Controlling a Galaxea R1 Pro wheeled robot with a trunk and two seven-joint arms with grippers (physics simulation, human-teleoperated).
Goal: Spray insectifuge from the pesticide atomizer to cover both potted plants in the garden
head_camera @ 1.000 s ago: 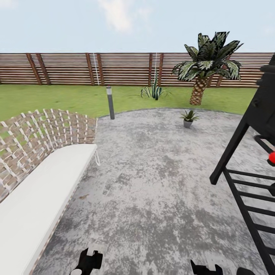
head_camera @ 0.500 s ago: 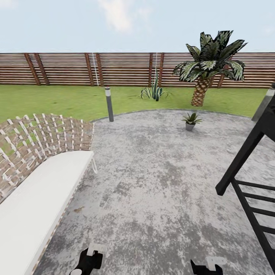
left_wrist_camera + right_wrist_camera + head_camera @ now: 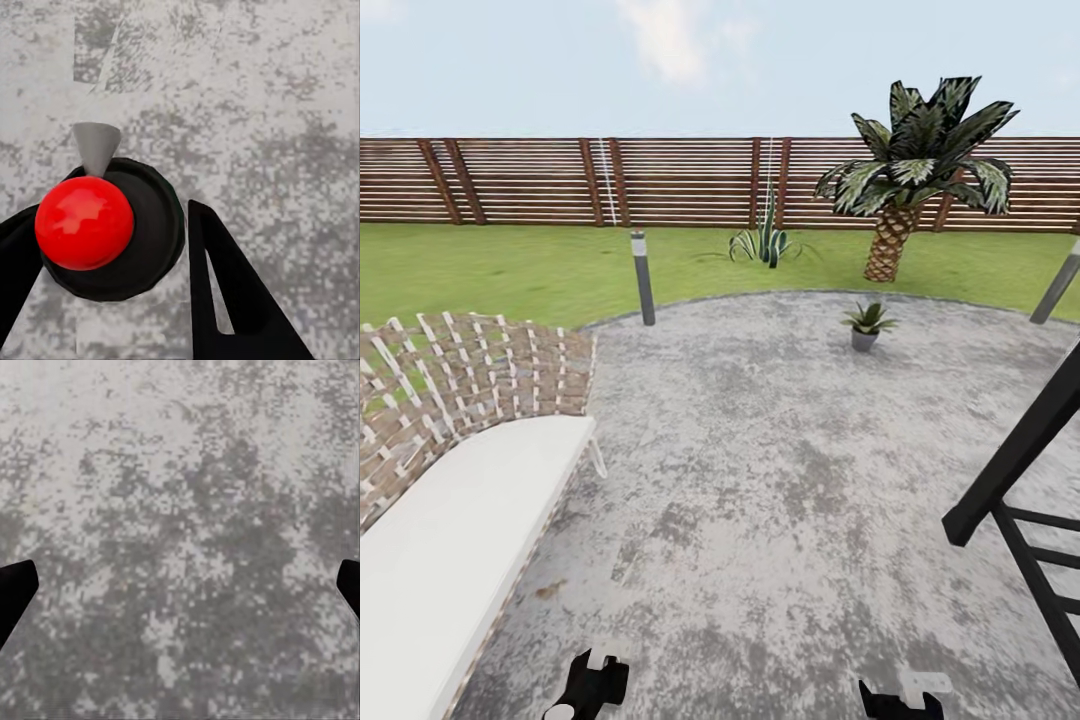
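Atomizer [image 3: 105,229], lower left of frame, sits gripped in the left gripper [image 3: 112,285], likely light, rigid, slick; right gripper [image 3: 180,592] spread wide, empty.

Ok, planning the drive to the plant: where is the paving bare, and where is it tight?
Bare paving runs between the bench and the black frame, up to the potted plant. Tight beside the frame on the right and along the bench.

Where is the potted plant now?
In the head view, the plant stands on the paving's far right part, just before the palm.
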